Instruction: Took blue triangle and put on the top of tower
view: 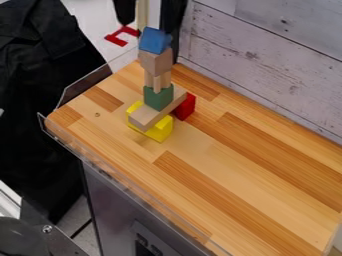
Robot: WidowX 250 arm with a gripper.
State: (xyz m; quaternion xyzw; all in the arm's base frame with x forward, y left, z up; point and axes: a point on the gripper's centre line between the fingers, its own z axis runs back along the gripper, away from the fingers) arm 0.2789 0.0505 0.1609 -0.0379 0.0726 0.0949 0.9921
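Observation:
A blue triangle block (155, 40) rests at the top of the tower, tilted a little. Under it is a natural wood block (156, 61), held up by narrow wooden pillars (157, 81). The pillars stand on a green block (158, 97). Lower down, a long wooden plank (151, 116) lies across a yellow block (159, 131). Beside the plank's right end is a red block (185, 107).
The wooden tabletop (247, 175) has a clear plastic rim along its left and front edges. A pale plank wall (267, 55) borders it behind. Dark upright shapes (125, 11) and a red object (121, 36) show beyond the far left corner.

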